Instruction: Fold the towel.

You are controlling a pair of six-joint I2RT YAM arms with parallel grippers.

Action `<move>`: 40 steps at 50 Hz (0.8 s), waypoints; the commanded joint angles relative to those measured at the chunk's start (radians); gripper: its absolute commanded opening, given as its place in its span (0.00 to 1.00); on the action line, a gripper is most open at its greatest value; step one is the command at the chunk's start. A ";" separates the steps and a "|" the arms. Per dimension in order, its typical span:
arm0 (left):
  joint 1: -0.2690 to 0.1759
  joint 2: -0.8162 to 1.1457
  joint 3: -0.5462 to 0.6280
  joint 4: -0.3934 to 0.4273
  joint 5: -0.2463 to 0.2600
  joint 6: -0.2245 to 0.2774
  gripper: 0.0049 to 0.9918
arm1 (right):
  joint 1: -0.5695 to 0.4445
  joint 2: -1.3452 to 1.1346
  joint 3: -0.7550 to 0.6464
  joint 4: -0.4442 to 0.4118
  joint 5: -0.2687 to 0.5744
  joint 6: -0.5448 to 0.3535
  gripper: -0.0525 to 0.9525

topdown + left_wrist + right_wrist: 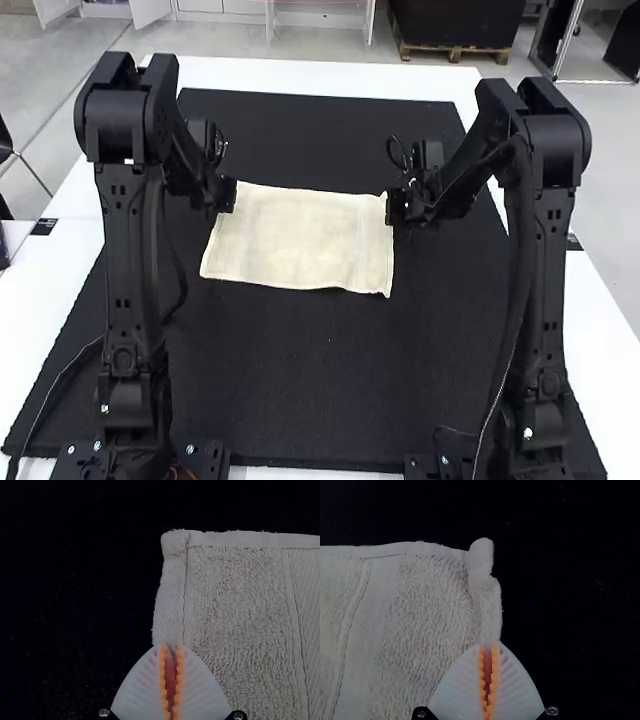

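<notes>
Step in hand, as I judge it: lift the far edge with both hands together and bring it toward the near edge for a first fold. Both my left gripper (170, 647) and my right gripper (488, 645), white and ribbed with orange pads, are closed on the cream terry towel (295, 240), each pinching a side edge near a far corner.

Method: raise both sides at one rate, with light, even tension across the width; too much pull would likely slip the pinch, too little would let the middle sag and crease. Carry toward the arms, keeping the held edge parallel to the near one, lower until the edges match, then release both together. Risk: the far-left corner (175, 540) and far-right corner (481, 555) lie just beyond my fingertips, so either could flop or tuck under. The right one looks the likelier; it stands up in a small curled nub.

Position: towel lies spread as a rough rectangle on the black mat (300, 390) over the white table (320, 75), between my two hands. From each grip the cloth runs inward to the other, and the bulk lies on the near side of both. Near edge slightly wavy. Layer count: cannot tell.
</notes>
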State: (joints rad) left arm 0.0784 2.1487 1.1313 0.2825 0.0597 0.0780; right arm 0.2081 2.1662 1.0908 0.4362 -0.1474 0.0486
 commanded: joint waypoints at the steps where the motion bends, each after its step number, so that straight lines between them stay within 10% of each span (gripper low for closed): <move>1: 0.008 0.017 -0.021 0.014 -0.011 0.003 0.02 | 0.011 0.020 0.006 -0.011 -0.063 0.004 0.06; 40: 0.015 -0.150 -0.084 -0.014 0.092 -0.009 0.02 | -0.024 -0.160 -0.057 -0.004 -0.058 -0.006 0.04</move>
State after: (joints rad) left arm 0.0849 2.0426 1.0626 0.2668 0.1257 0.0738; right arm 0.2062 2.0628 1.0458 0.4221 -0.1902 0.0486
